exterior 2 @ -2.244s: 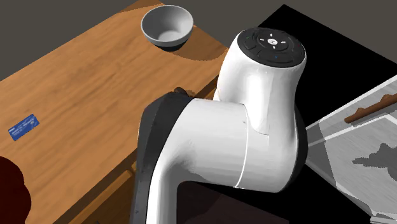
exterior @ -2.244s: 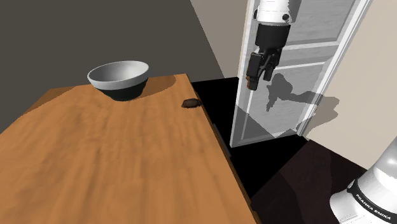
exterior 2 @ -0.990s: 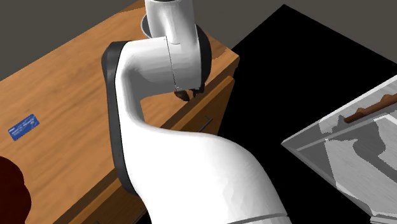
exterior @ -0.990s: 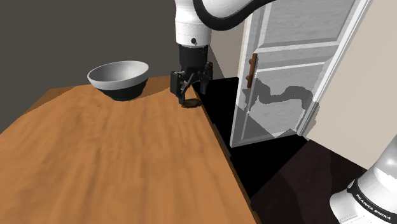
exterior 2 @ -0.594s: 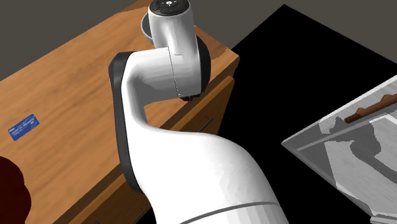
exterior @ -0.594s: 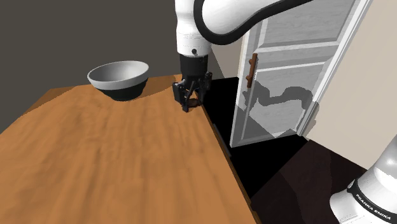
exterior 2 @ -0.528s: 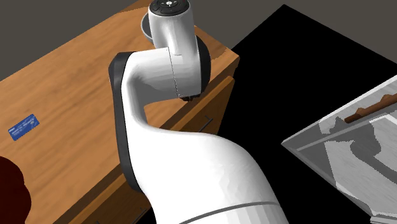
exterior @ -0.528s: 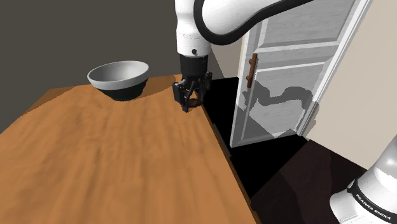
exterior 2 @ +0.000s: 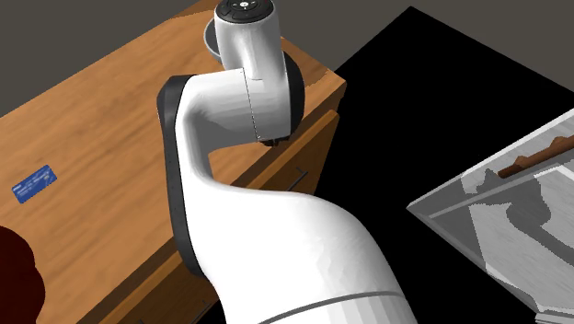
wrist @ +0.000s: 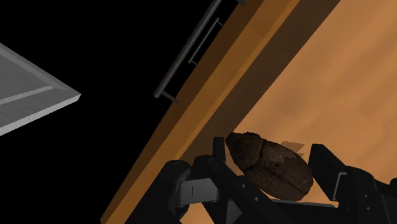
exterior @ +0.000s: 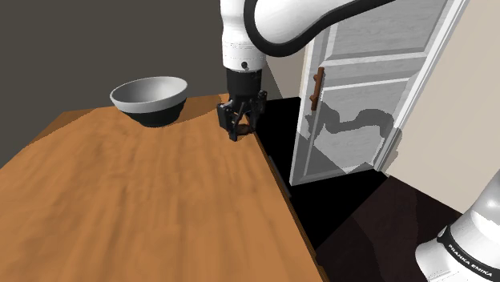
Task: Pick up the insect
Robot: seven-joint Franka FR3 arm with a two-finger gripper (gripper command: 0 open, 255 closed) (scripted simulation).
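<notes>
The insect (wrist: 275,167) is a dark brown beetle lying on the wooden table (exterior: 120,208) close to its edge, at the corner nearest the door. My black gripper (exterior: 235,132) points straight down onto that spot and is shut on the insect. In the wrist view the gripper (wrist: 267,160) has one finger on each side of the beetle's body, both pressed against it. In the shoulder view the fingers hide the insect. In the second exterior view the white arm covers the grip.
A grey bowl (exterior: 150,99) stands at the table's far end, to the shoulder view's left of the gripper. A blue card (exterior 2: 31,181) lies on the table (exterior 2: 101,120). The table edge with a drawer handle (wrist: 191,51) borders a black area. A white door (exterior: 360,80) stands ajar beyond.
A second ago the gripper stood open over the insect; it dropped slightly and closed on it. Over the last half second nothing has moved.
</notes>
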